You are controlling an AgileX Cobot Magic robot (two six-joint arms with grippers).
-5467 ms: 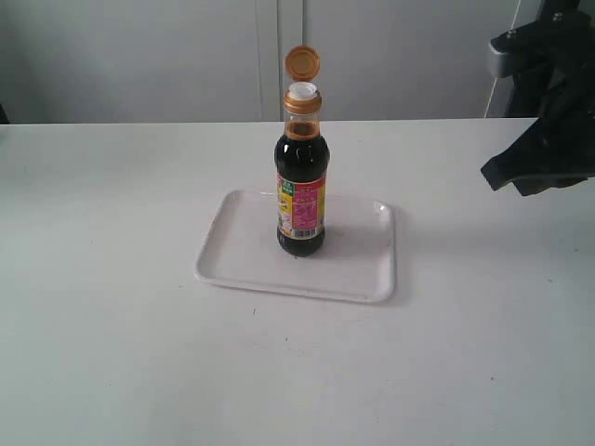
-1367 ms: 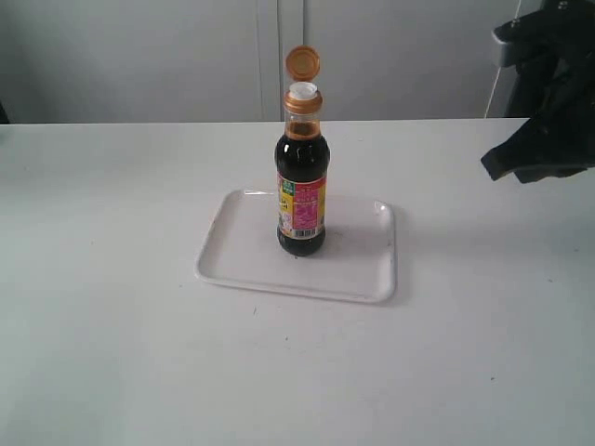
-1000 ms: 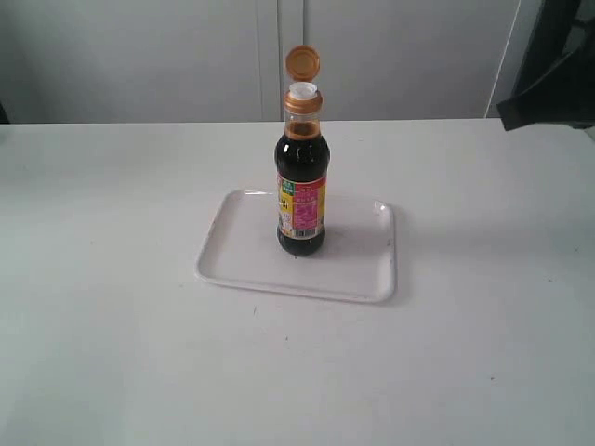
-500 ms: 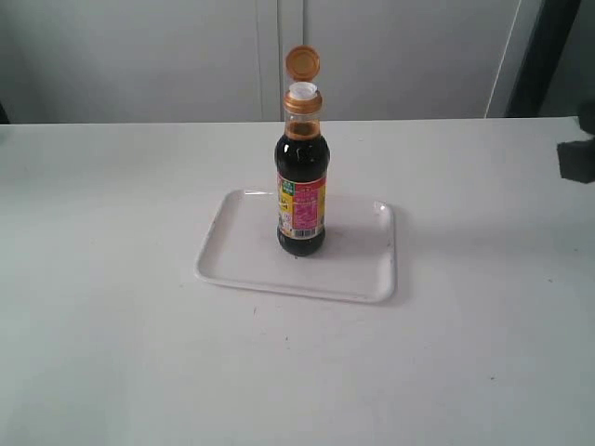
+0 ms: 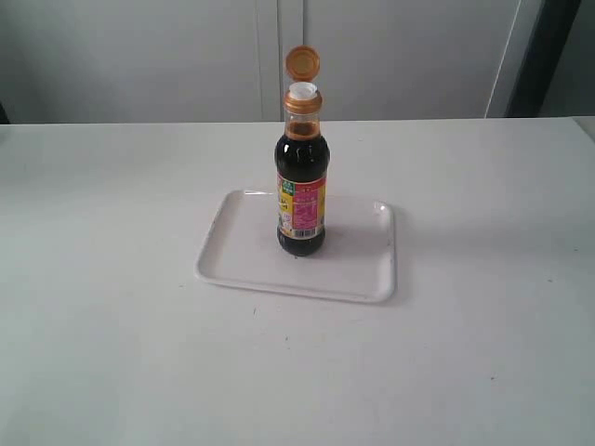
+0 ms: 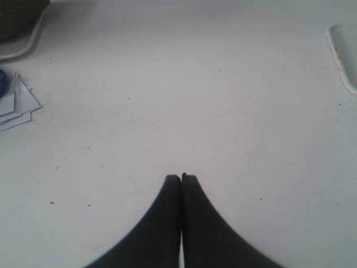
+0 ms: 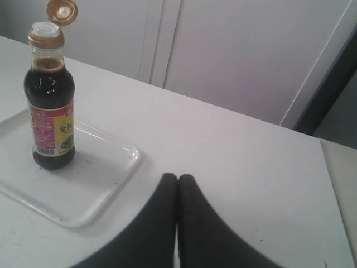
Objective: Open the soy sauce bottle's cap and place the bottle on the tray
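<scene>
The soy sauce bottle (image 5: 301,200) stands upright on the white tray (image 5: 242,269) in the middle of the table. Its orange cap (image 5: 302,63) is flipped up on its hinge, baring the white spout (image 5: 302,91). The right wrist view shows the bottle (image 7: 50,111), the raised cap (image 7: 62,11) and the tray (image 7: 89,195) off to one side of my right gripper (image 7: 178,177), which is shut and holds nothing. My left gripper (image 6: 181,177) is shut over bare table, with the tray's rim (image 6: 341,58) at the frame's edge. Neither gripper appears in the exterior view.
A stack of white papers (image 6: 14,103) with a blue object beside it lies on the table in the left wrist view. Behind the table are grey cabinet doors (image 5: 279,56). The table's right edge (image 7: 329,184) shows in the right wrist view.
The right arm, seen at the exterior view's upper right, has drawn back to the right and out of that view. The bottle, cap and tray have not moved.
</scene>
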